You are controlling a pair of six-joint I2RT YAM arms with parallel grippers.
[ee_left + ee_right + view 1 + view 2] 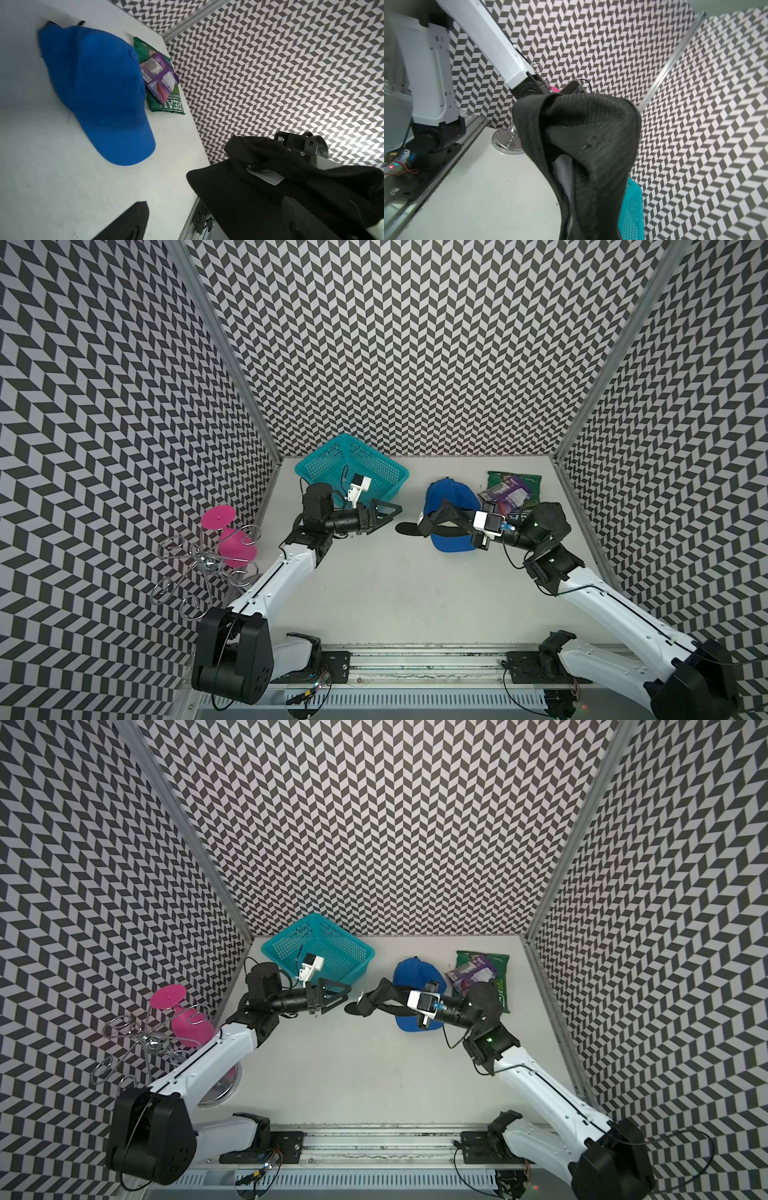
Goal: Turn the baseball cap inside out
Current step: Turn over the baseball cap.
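Right wrist view, black cap (591, 133) filling our frame, mesh fabric showing, gripped in our closed right hand (451, 517) over the table (374, 593), our left hand (395, 515) wide open nearby, not touching, teal basket (451, 493) lying behind.

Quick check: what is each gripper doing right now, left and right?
Left gripper: open, holding nothing.
Right gripper: closed on the black cap.

- We see bright, even light from above in both top views; shadows on the surface (374, 593) are faint.
- The wall (415, 344) pattern stretches toward the edges.
- Close up, the black cap (270, 197) looks soft.
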